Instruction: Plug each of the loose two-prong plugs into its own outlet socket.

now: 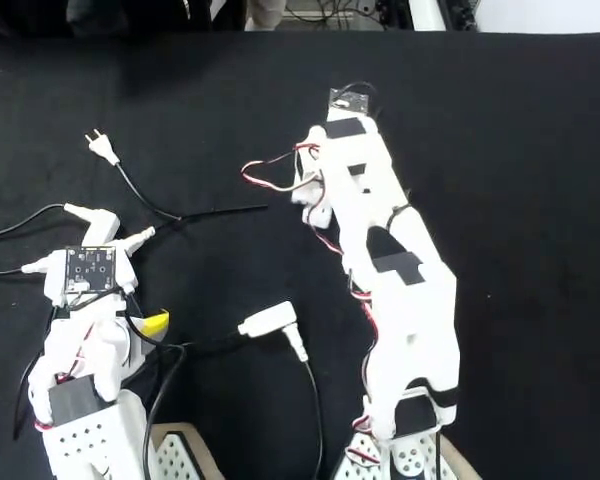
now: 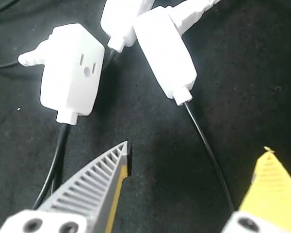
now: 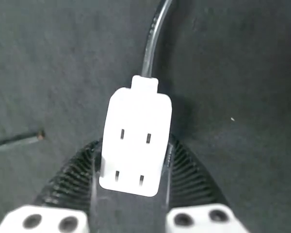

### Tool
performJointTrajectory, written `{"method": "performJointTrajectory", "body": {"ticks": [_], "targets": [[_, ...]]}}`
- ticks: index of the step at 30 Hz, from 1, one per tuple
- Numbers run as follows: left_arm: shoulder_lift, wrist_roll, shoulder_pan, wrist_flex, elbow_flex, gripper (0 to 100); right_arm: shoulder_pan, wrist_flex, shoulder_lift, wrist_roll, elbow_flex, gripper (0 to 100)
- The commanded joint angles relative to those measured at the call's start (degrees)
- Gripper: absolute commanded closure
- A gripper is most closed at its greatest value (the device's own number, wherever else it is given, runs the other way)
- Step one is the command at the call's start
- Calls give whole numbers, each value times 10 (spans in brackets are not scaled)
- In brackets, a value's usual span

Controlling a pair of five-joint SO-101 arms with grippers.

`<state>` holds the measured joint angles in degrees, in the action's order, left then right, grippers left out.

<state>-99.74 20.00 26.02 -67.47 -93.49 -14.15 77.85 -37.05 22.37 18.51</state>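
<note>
Our left claw (image 2: pixel 196 146) stands spread wide and holds nothing. Its grey finger (image 2: pixel 94 187) and yellow finger (image 2: pixel 269 187) are well apart, with bare black cloth (image 2: pixel 150 160) between them. Just ahead of the grey fingertip we see a white socket block (image 2: pixel 72 73) standing on its edge, holes facing right. Its black cord (image 2: pixel 60 145) runs back along the outer side of that finger. Ahead of the gap between the fingers lies a long white outlet socket (image 2: pixel 165 53), tilted, and its thin wire (image 2: pixel 211 155) trails back toward the yellow finger. Farther ahead a third white piece (image 2: pixel 121 19) sits close against the long socket; we cannot tell whether it is a plug or a socket.

Our right claw (image 3: pixel 133 167) is pinching a white outlet socket (image 3: pixel 136 131). The black fingers (image 3: pixel 184 174) press on either side, and the two pairs of slots face the wrist camera. Its dark cable (image 3: pixel 153 43) leaves the far end, straight away from the claw. We cannot tell whether the outlet rests on the cloth or is lifted.

From above, a loose two-prong plug (image 1: pixel 102 147) lies well apart from the right claw, out past the left claw's cluster of white pieces. Another white connector (image 1: pixel 272 322) lies behind the right claw, between the two arms.
</note>
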Motion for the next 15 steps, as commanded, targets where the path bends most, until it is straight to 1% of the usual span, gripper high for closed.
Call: {"method": "performJointTrajectory", "body": {"ticks": [1,3,5,7,9,11,15], "targets": [[1,3,5,11,2,611,-42,56,63,-81,27,986],[1,3,5,11,2,611,-65,73,98,-137,7,986],[1,3,5,11,2,611,-91,69,141,-194,-40,985],[1,3,5,11,2,611,-112,38,196,-253,-108,985],[1,3,5,11,2,611,-128,-18,264,-325,-185,985],[1,3,5,11,2,611,-140,-87,332,-422,-268,985],[1,3,5,11,2,611,-165,-189,428,-672,-413,985]]}}
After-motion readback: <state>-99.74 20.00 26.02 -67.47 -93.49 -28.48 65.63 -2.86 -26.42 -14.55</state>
